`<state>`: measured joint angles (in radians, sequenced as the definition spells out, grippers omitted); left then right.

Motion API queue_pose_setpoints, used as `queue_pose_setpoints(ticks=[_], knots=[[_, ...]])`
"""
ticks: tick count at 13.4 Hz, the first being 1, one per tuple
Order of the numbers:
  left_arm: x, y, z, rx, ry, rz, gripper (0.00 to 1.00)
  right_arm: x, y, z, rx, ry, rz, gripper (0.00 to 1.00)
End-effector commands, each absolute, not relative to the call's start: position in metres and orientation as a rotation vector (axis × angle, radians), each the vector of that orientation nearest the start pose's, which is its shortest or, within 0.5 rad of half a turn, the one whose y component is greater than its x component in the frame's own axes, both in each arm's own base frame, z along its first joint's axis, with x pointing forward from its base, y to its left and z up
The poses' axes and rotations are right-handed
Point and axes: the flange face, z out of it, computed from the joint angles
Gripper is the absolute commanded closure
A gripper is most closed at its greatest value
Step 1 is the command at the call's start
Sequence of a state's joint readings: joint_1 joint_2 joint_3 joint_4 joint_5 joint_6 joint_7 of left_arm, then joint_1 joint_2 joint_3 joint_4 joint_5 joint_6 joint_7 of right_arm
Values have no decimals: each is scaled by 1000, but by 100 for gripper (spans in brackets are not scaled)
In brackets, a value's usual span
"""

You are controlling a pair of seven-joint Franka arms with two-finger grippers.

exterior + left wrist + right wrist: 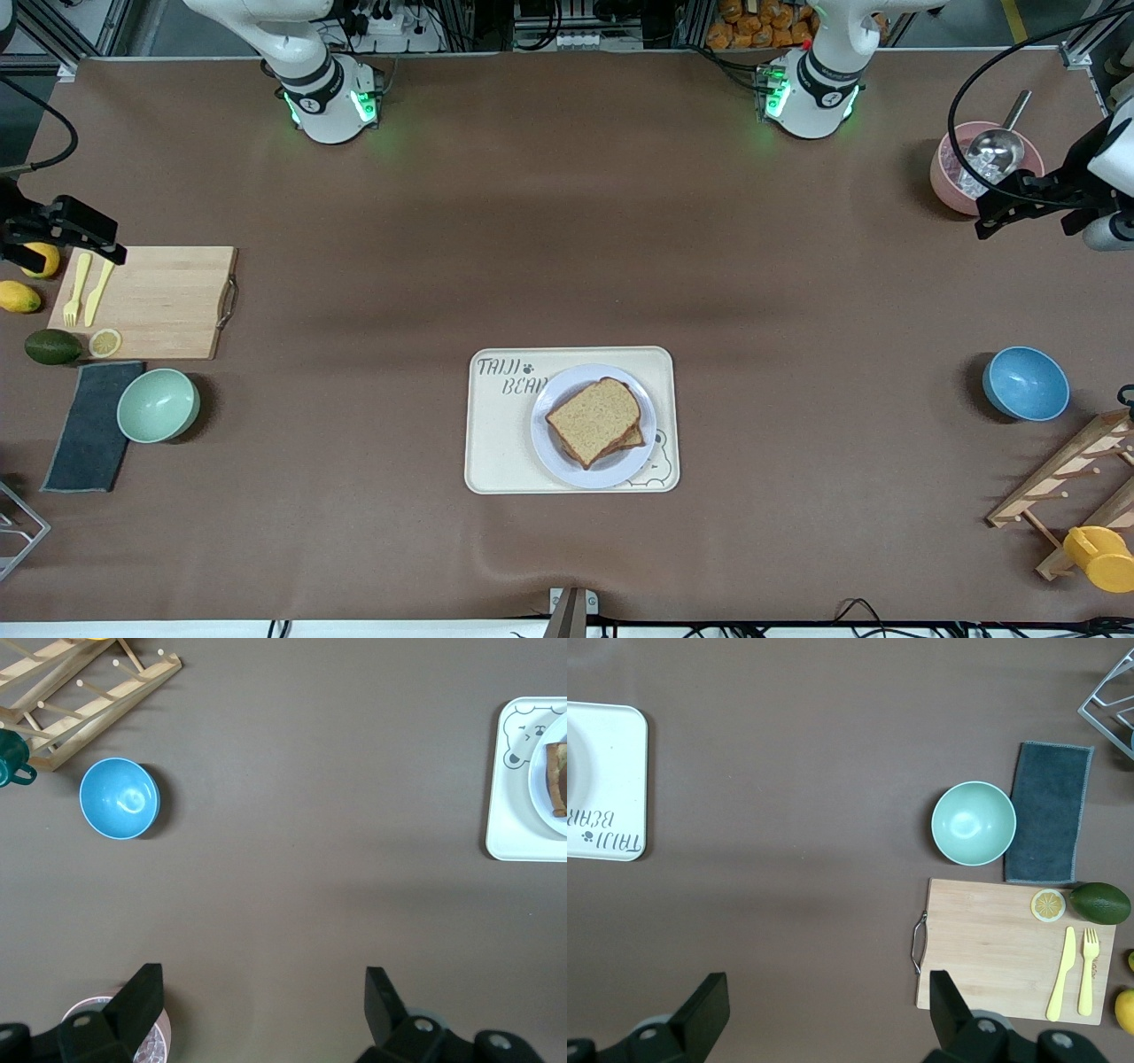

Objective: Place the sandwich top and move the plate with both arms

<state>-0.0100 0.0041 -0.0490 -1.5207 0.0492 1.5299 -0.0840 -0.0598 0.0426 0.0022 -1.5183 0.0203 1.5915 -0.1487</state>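
The light brown sandwich top lay on the pale plate, hiding most of the slice beneath, while both waiting grippers' jaws stood released.

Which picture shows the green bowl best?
The right wrist view: the mint green bowl is whole and large there, beside the dark cloth. The front view shows it smaller. The left wrist view misses it.
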Motion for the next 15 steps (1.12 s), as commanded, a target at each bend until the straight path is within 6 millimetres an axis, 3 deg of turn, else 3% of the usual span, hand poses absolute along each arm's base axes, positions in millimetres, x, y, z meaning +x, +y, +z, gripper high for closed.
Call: queue_pose_setpoints(ticks=[1, 6, 12, 15], knots=[[546, -29, 645, -3087, -58, -26, 0, 569, -32, 627, -3117, -134, -47, 0], [543, -28, 645, -3082, -65, -24, 0, 569, -34, 627, -3118, -129, -47, 0], [554, -28, 631, -3077, -45, 11, 0, 568, -37, 628, -3119, -108, -49, 0], [562, -31, 636, -3080, -51, -13, 0, 568, -36, 628, -3119, -110, -49, 0]])
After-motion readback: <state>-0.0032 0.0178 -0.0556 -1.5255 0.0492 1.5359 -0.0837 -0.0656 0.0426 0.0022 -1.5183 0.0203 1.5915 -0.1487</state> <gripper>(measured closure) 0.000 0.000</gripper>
